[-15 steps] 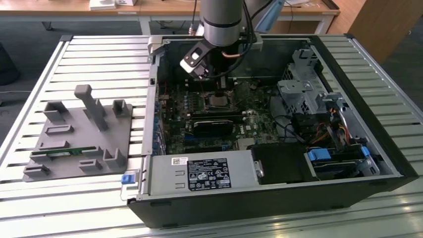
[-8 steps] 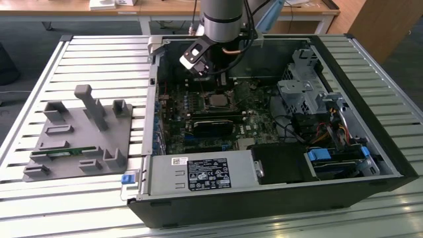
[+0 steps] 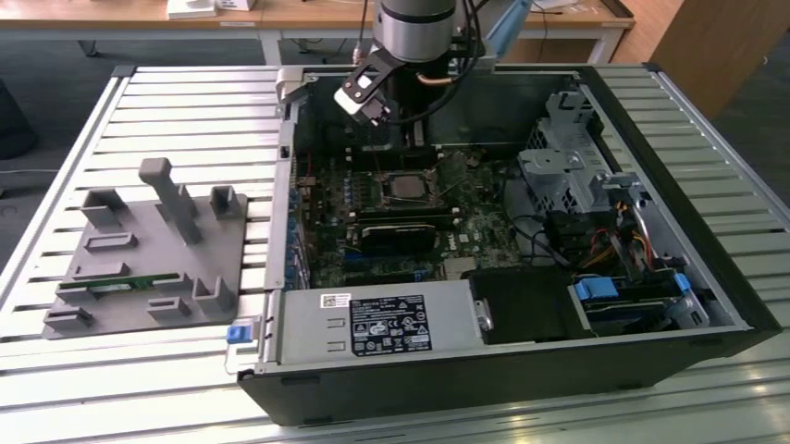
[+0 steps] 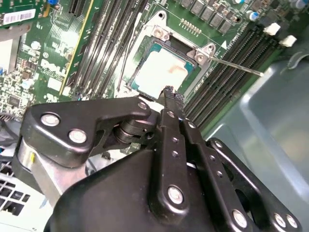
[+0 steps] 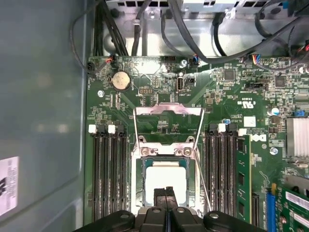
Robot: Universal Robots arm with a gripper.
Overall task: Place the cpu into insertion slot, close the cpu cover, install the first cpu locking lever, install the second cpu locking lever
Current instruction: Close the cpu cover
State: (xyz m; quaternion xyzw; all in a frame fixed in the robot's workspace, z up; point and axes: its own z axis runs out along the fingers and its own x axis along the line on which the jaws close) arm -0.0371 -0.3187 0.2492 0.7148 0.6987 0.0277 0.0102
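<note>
One step of four looks done: inside the open computer case [image 3: 519, 379], on the green motherboard [image 5: 111, 111], the cpu [image 5: 166, 176] sits in the insertion slot [image 5: 139, 183]. The cpu cover [image 5: 167, 110] is swung back and a locking lever [image 4: 236, 67] juts free. My end effector [image 5: 166, 193], clenched on nothing, hovers right above the cpu's edge.

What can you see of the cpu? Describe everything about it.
The cpu is a small, flat square chip with a pale silvery metal top, faintly smudged beige. It lies level in the insertion slot on the green board, uncovered. The shut hand has its tips over one edge; whether they touch it cannot be told.
</note>
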